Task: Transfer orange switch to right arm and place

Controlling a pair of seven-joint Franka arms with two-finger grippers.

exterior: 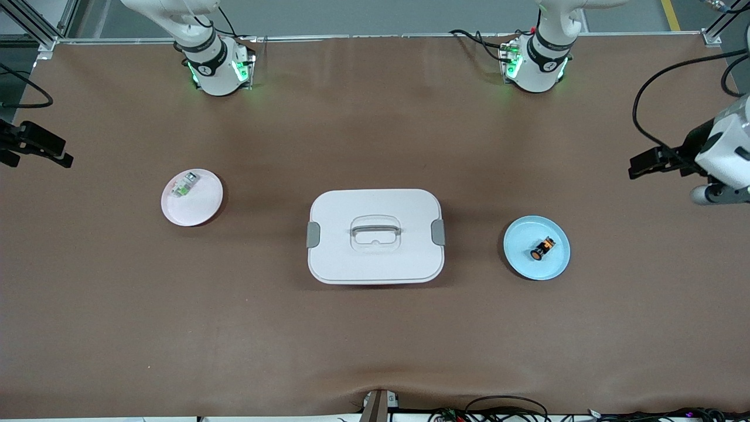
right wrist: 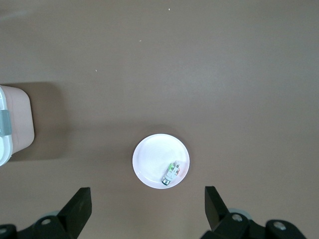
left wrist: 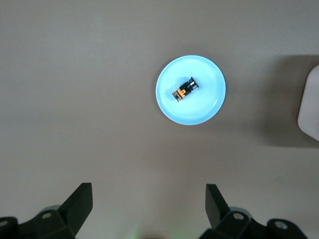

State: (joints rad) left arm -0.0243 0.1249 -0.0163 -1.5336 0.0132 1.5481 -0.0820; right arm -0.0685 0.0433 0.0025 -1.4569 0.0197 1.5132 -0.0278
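The orange switch (exterior: 542, 248), a tiny black cylinder with orange marks, lies on its side on a light blue plate (exterior: 518, 243) toward the left arm's end of the table. In the left wrist view the orange switch (left wrist: 184, 90) rests near the middle of the blue plate (left wrist: 199, 107). My left gripper (left wrist: 148, 191) hangs open and empty, high over bare table by that end's edge (exterior: 647, 162), apart from the plate. My right gripper (right wrist: 147, 194) is open and empty too, held high over the right arm's end (exterior: 35, 153).
A white lidded box (exterior: 375, 258) with grey latches and a handle stands mid-table, between the two plates. A pale pink-white plate (exterior: 199, 208) toward the right arm's end carries a small grey-white piece with a green part (exterior: 185, 184). Brown table surface surrounds them.
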